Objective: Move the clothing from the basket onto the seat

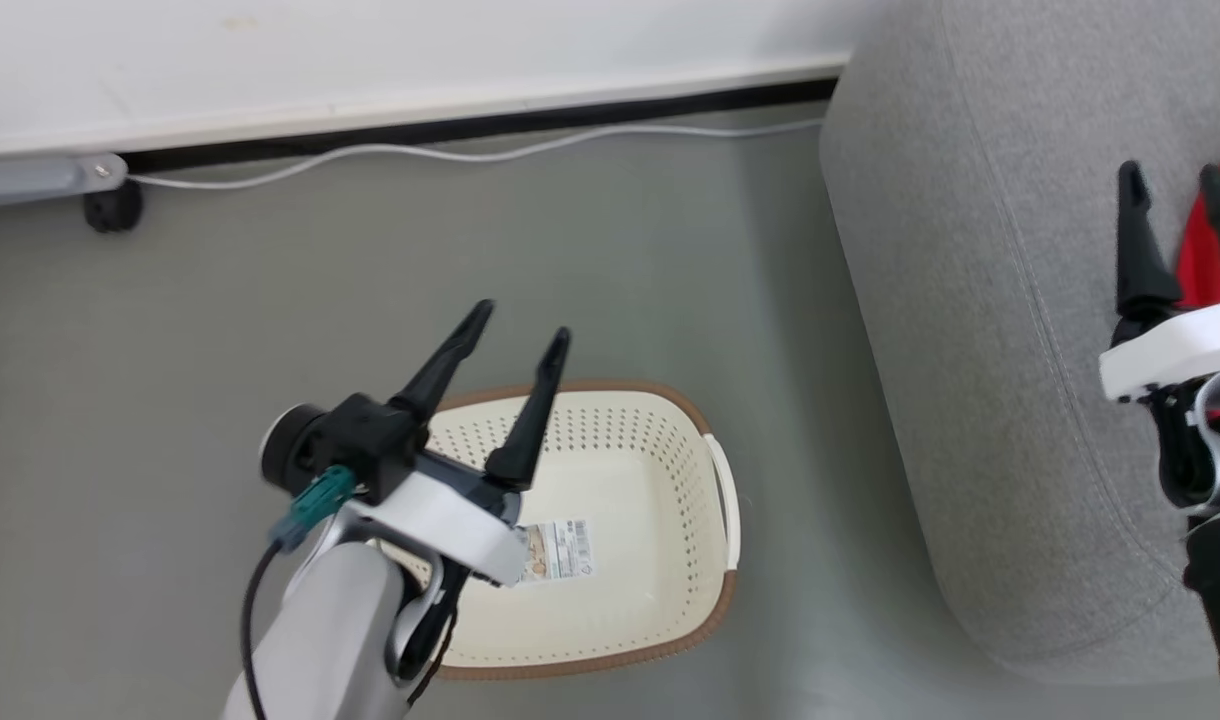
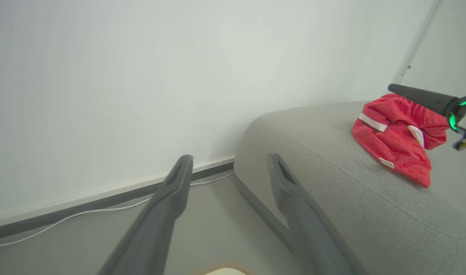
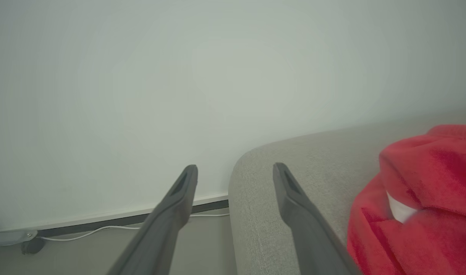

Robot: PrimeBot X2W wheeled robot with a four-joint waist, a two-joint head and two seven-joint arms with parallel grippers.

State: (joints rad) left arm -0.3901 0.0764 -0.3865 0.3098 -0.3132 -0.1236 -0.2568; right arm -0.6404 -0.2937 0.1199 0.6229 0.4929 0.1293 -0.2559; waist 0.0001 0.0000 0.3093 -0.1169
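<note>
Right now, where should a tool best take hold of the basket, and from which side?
Probably the white side handle of the basket, coming from above on the side toward the seat: it arches outside the rim and looks thin enough to pinch.

Red clothing (image 1: 1198,265) is cut by the head view's right edge, partly behind the right claw (image 1: 1170,172). The left claw (image 1: 523,320) and its arm mask the basket's (image 1: 670,470) near-left corner. Sticker (image 1: 560,550) print: too small to read.
</note>
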